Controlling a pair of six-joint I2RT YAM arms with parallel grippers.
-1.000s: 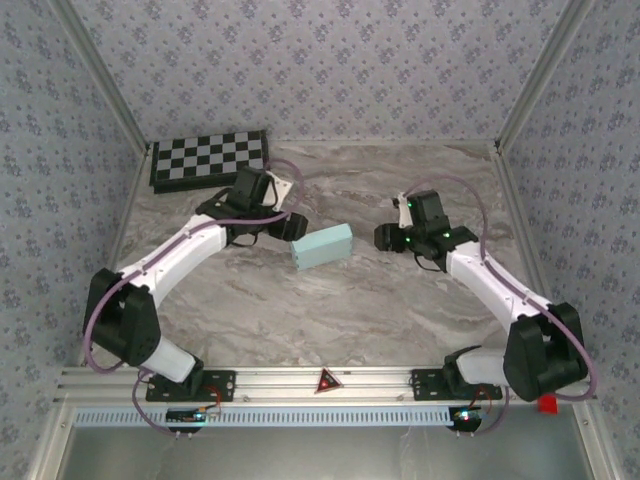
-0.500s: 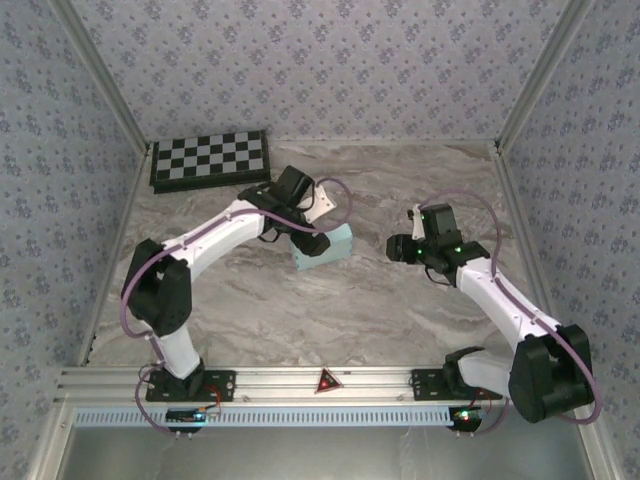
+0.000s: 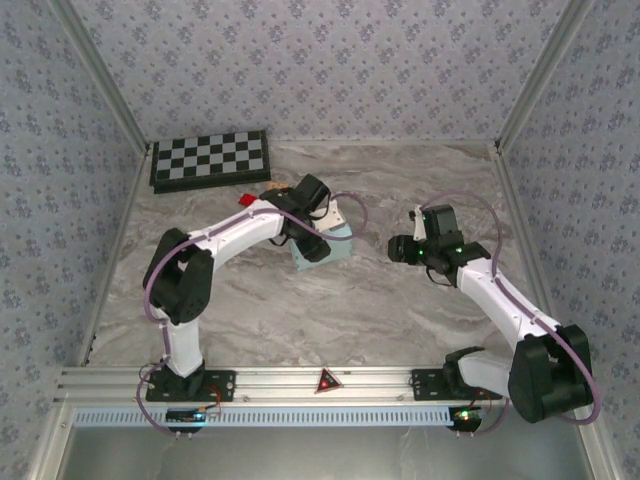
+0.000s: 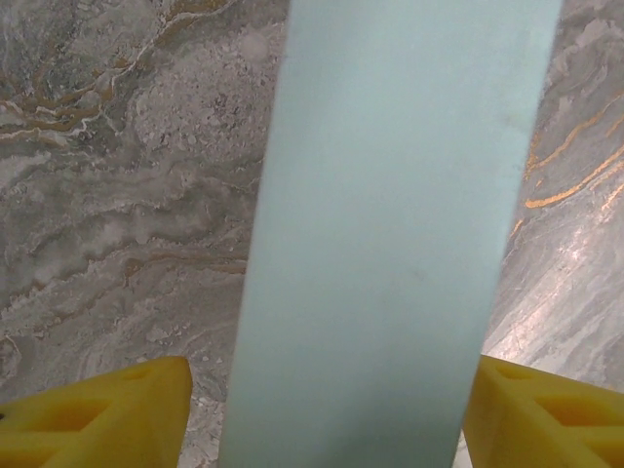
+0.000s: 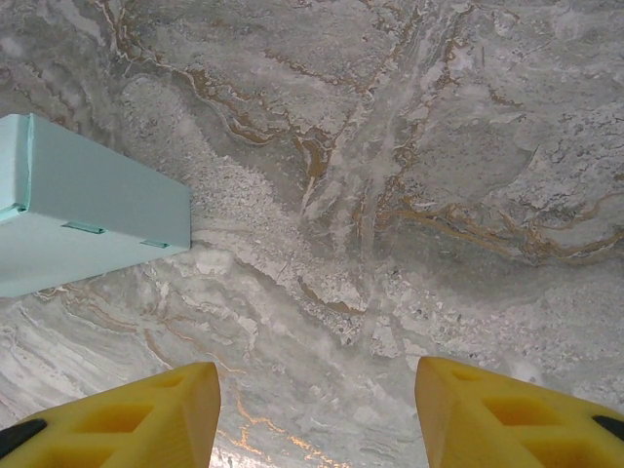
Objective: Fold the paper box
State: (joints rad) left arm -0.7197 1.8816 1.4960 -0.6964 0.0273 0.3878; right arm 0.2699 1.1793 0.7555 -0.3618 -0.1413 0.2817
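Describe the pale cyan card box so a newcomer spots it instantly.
On the grey marbled table, look near the middle, nearer than the black-and-white checkerboard. The pale cyan card box lies there, plain and unpatterned, between the left gripper's yellow fingers.

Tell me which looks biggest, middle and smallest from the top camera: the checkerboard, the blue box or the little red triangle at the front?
1. the checkerboard: biggest.
2. the paper box: middle, though the left gripper hides part of it.
3. the red triangle: smallest by far.
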